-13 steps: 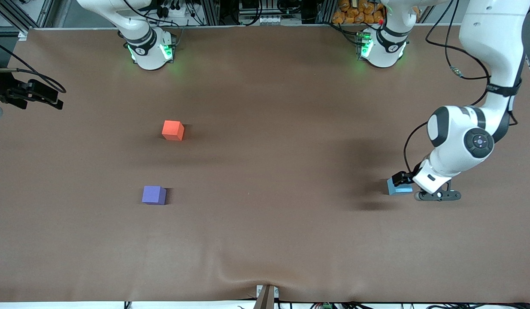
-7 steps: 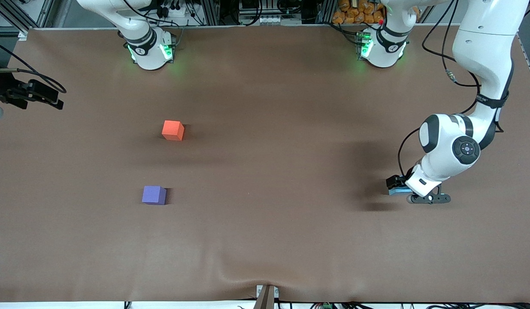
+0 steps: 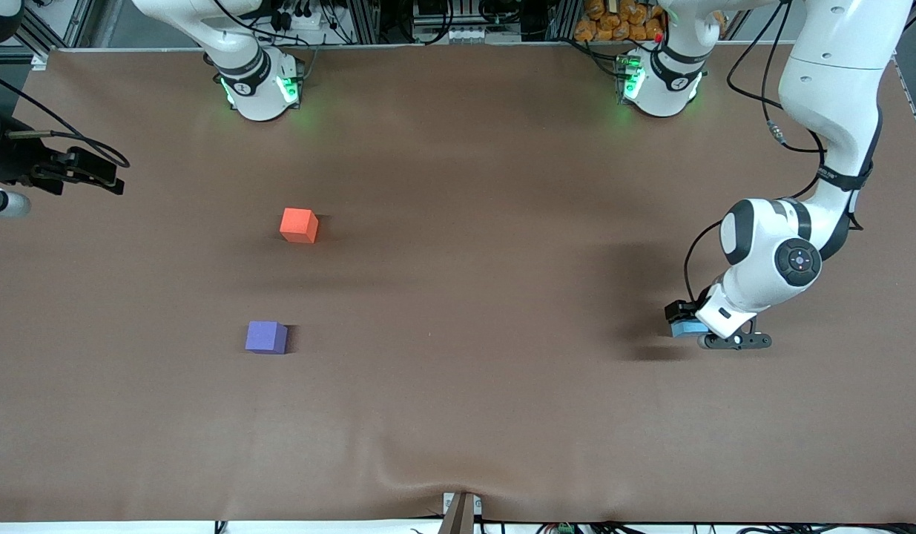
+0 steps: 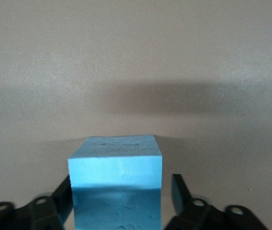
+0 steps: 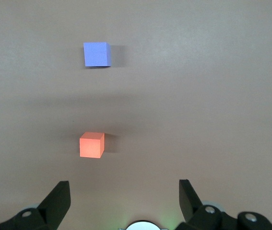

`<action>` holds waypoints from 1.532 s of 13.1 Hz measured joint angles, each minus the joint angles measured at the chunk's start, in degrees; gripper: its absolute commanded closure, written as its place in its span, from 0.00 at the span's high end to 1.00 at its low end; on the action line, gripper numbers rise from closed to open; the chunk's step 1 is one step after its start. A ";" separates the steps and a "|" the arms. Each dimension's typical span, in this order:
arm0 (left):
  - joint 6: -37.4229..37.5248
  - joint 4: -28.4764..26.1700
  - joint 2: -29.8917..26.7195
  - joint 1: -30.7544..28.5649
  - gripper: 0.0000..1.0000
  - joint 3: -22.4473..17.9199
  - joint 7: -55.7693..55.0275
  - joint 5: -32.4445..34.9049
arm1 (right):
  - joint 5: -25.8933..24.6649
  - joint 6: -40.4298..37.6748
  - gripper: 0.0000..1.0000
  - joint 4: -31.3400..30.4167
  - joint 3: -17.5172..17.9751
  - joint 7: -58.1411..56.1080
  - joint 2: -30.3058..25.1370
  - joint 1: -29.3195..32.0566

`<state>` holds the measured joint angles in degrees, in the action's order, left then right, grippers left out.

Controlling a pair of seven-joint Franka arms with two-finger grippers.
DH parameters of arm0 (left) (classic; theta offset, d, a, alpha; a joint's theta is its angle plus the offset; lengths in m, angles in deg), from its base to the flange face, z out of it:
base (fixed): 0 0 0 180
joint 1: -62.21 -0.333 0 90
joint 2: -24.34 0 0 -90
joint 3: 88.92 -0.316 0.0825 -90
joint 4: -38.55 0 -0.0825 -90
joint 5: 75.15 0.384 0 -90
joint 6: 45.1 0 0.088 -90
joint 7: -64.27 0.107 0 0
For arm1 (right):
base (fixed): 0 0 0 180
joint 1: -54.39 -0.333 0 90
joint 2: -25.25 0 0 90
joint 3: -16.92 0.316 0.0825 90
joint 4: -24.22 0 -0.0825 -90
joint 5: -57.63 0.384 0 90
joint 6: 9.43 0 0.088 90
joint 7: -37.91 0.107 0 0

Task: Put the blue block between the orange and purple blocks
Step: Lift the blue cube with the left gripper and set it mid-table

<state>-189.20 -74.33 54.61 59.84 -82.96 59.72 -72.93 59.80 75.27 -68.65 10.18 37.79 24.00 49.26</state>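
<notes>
The blue block (image 3: pixel 684 328) sits on the brown table cover (image 3: pixel 458 415) toward the left arm's end, well apart from the orange block (image 3: pixel 299 225) and the purple block (image 3: pixel 266 337), which rest toward the right arm's end, the purple one nearer the front camera. The left gripper (image 3: pixel 689 324) is down around the blue block; in the left wrist view the cube (image 4: pixel 115 187) fills the space between the dark fingers (image 4: pixel 180 191), one finger against its side and the other with a thin gap showing, so the jaws stand partly closed about it without a sure grip. A second ago the left gripper hung a little higher and more toward the table's edge, leaving more of the cube uncovered; it has since come down over it. The right gripper (image 5: pixel 124 196) waits in the air over the right arm's end, fingers wide apart and holding nothing. Both bases (image 3: pixel 261 85) glow green along the table's top edge, with cables and racks above.
</notes>
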 measured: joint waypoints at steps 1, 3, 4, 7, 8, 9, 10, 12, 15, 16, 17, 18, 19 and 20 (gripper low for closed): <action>0.00 -0.13 -0.01 -0.05 0.10 -0.03 0.02 0.01 | 0.03 0.01 1.00 0.00 0.00 0.00 0.01 -0.04; 0.02 -0.19 -0.13 -0.07 0.00 -0.03 0.03 0.01 | 0.07 0.01 1.00 -0.06 0.00 0.00 0.06 -0.26; 0.15 -0.20 -0.23 -0.07 0.00 -0.02 0.04 0.02 | 0.09 0.02 1.00 -0.15 0.00 0.00 0.17 -0.42; 2.26 0.08 -2.09 0.09 0.00 2.09 0.05 0.08 | 1.43 0.49 1.00 -0.79 0.03 0.01 0.67 -1.37; 4.02 0.50 -3.24 0.26 0.00 4.04 -0.04 0.08 | 1.86 0.61 1.00 -0.90 0.03 0.02 0.91 -1.79; 5.92 1.18 -4.35 0.56 0.00 6.36 -0.62 0.08 | 2.12 0.65 1.00 -0.92 0.04 0.03 1.21 -2.14; 8.12 2.31 -5.20 0.97 0.00 9.01 -2.09 0.08 | 2.19 0.69 1.00 -0.93 0.04 0.03 1.57 -2.37; 12.97 6.21 -5.93 3.58 0.00 13.76 -7.47 0.08 | 2.33 0.77 1.00 -0.95 0.04 0.03 2.08 -2.71; 19.04 14.93 -3.84 14.88 0.00 14.86 -19.41 0.09 | 4.85 0.79 1.00 -1.17 0.08 0.03 3.17 -4.22; 19.92 18.26 -1.96 18.47 0.00 14.79 -23.01 0.09 | 6.44 0.89 1.00 -1.25 0.11 0.03 3.92 -4.66; 20.27 21.46 0.35 21.62 0.00 14.62 -26.20 0.08 | 7.64 1.22 1.00 -1.28 0.11 0.03 4.73 -5.05; 20.31 24.68 3.04 24.46 0.00 14.46 -29.31 0.08 | 8.29 1.70 1.00 -1.30 0.12 0.03 5.59 -5.44; 20.31 27.77 5.72 27.00 0.00 14.11 -32.24 0.08 | 8.73 2.06 1.00 -1.31 0.14 0.03 6.33 -5.86; 20.31 31.00 8.48 29.91 0.00 13.21 -35.16 0.08 | 9.26 2.42 1.00 -1.31 0.14 0.03 7.01 -6.29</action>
<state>-168.89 -43.34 63.09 89.75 -69.75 24.57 -72.84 69.05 77.70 -69.95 10.32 37.82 31.01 42.97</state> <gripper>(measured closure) 0.392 0.000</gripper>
